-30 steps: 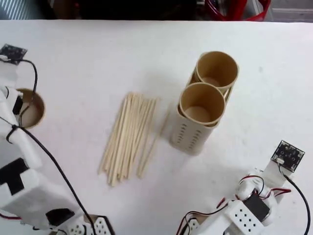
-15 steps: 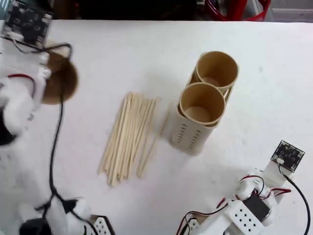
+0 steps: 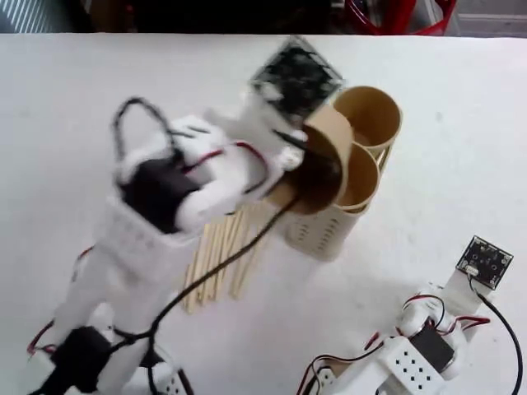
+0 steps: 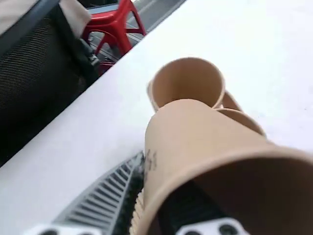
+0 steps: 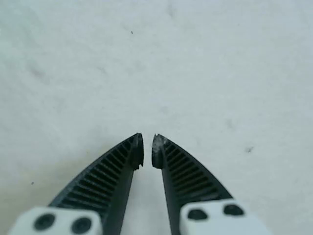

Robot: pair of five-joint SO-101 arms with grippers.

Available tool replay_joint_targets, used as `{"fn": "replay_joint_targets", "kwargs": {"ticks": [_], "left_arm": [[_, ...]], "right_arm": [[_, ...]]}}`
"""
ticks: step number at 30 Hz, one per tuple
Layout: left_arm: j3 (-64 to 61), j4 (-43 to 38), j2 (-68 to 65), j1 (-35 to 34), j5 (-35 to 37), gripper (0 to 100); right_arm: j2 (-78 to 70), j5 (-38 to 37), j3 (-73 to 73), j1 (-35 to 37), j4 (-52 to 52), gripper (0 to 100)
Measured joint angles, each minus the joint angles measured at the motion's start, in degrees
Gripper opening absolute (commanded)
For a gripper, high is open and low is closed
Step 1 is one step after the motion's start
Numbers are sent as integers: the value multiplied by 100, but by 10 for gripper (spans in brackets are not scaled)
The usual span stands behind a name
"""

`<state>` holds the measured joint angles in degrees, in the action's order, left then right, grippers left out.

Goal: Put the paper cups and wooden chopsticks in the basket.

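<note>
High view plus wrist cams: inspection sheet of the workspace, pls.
Surface: white table, a few small dark specks under the right tool.
Job's things: basket upright, far paper cup and near paper cup standing in it; third paper cup tilted above the near one; wooden chopsticks loose on the table beside the basket, partly under the left arm.
Clutter: nothing seen.
Grippers: left tool shut on the third paper cup's wall; right tool shut, holding nothing.
Cables: black cable hangs across the chopsticks; red and black wires at the right arm's base.
Surroundings: red chair, dark mesh chair beyond the table.
</note>
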<state>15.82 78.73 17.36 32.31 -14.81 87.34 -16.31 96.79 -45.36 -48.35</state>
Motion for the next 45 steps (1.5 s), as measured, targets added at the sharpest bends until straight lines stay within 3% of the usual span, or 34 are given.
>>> {"fn": "replay_joint_targets", "kwargs": {"ticks": [9,41,45], "left_arm": [[0,-158,-1108,431,18,23],[0,-316,-1134,448,18,24],[448,-193,-1143,448,18,24]], "right_arm": [[0,0,0,0,0,45],[0,0,0,0,0,45],[0,0,0,0,0,45]]}}
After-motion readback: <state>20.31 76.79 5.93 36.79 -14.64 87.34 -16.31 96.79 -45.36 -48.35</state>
